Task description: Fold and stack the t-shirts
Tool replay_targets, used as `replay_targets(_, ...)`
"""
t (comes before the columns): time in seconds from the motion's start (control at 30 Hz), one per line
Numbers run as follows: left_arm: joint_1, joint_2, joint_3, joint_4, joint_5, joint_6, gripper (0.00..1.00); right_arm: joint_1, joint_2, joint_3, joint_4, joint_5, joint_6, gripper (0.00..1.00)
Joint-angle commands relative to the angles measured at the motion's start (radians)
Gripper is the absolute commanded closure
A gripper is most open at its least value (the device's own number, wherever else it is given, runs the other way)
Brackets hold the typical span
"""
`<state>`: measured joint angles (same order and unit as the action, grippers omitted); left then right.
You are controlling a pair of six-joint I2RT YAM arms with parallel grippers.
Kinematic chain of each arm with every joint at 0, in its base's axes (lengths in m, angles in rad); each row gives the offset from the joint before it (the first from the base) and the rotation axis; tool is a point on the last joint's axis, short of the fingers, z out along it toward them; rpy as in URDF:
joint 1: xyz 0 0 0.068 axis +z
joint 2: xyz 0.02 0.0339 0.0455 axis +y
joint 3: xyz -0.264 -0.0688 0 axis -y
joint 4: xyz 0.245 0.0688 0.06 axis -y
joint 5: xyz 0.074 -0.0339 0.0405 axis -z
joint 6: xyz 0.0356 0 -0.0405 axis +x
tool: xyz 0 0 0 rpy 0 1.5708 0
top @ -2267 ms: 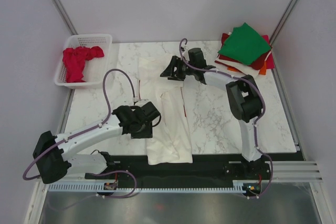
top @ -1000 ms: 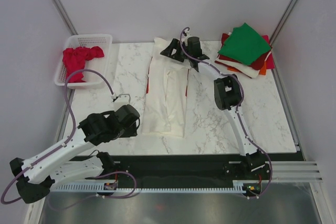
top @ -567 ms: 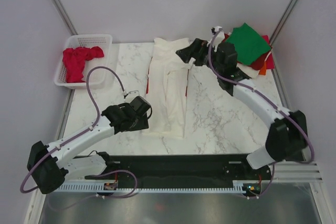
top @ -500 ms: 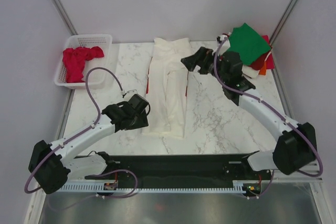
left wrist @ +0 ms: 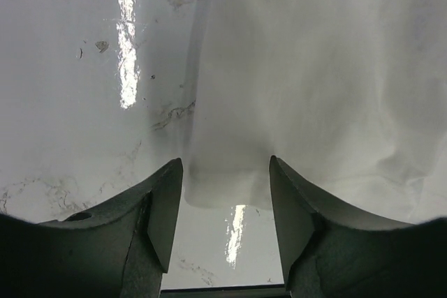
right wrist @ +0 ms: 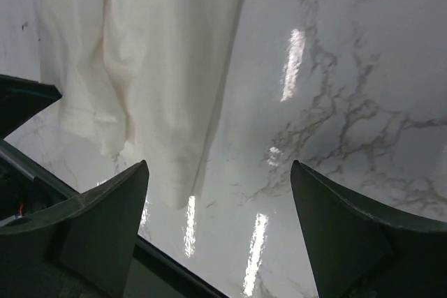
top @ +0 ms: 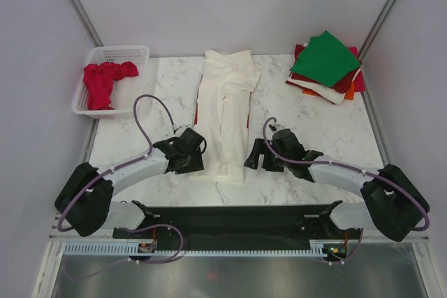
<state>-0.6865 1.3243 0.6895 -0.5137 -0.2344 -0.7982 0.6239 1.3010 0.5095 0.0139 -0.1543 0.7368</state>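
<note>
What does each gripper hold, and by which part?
Nothing. Both the left gripper and right gripper stand open by the near hem of the cream-white cloth t-shirt.

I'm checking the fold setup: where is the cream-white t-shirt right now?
Top view: the cream-white t-shirt lies folded lengthwise down the middle of the table, its near end between the left gripper and the right gripper.

Matt cream cloth t-shirt, glossy marble table, plastic basket

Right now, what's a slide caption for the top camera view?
Left claw and right claw, both open, flank the near end of the lengthwise-folded cream t-shirt; folded stack sits far right.
</note>
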Motion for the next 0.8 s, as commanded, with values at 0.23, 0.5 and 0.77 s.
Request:
replay_targets(0.23,0.007,-0.022,-0.087,0.084,-0.051,-0.007,0.49,0.143,0.096,0.015,0.109,0.048,0.104,0.10)
replay_targets(0.5,0.010,-0.013,-0.084,0.092,-0.057,-0.016,0.70,0.180,0.214,0.024,0.204,0.018,0.131,0.45)
replay_targets(0.77,0.010,-0.016,-0.087,0.099,0.042,-0.050,0.98,0.181,0.153,0.012,0.077,0.102,0.067,0.96)
